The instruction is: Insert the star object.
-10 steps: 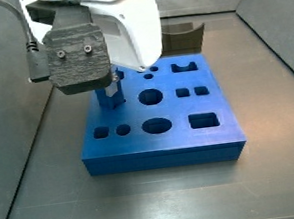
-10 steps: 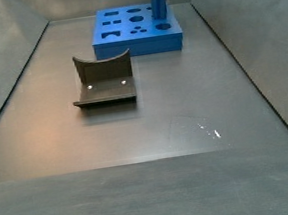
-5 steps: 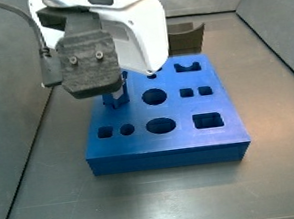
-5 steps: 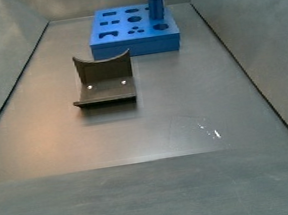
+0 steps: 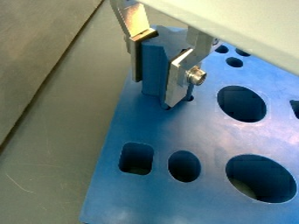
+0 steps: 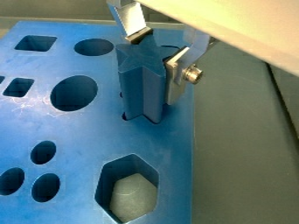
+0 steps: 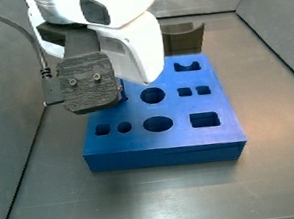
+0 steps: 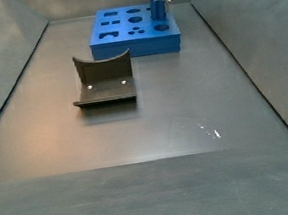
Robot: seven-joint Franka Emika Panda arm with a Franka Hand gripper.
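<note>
Blue and slim, the tall star-shaped plastic peg (image 6: 142,83) stands upright, clamped between the flat silver fingers (image 6: 177,67) of the robot's hand (image 5: 160,61), its lower end in a hole near one edge of the big flat blue block (image 7: 180,128) with shaped holes. A dark grey curved piece (image 8: 103,80) lies well apart on the grey metal counter (image 8: 177,125).

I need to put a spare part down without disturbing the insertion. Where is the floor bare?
Bare: the wide floor in front of the fixture, and the strip to its right. Crowded: the holed block, where the gripper holds the star object in a hole.
</note>
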